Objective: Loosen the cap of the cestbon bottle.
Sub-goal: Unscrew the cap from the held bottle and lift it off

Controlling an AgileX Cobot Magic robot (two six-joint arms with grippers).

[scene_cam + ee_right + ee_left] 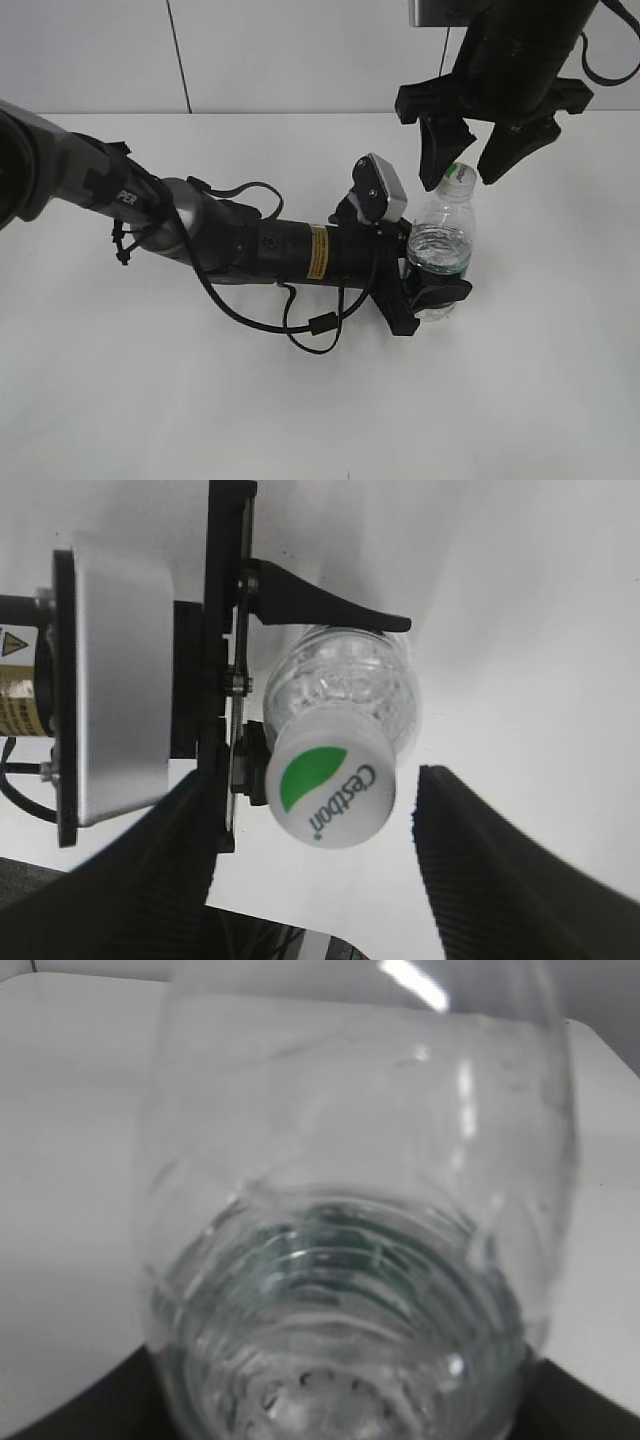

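Observation:
The cestbon bottle (441,245) stands upright on the white table, clear with no label band. My left gripper (432,292) is shut on its lower body, and the bottle (350,1230) fills the left wrist view. The cap (459,175) is white with a green patch and sits on the neck. In the right wrist view the cap (331,788) shows from above, with the bottle (345,695) beneath it. My right gripper (470,165) hovers just above the cap, open, one finger on each side (316,850), not touching it.
The white table (540,380) stretches around the bottle. The left arm (250,245) lies low across the table from the left, with a loose black cable (300,330) under it. A white wall is at the back.

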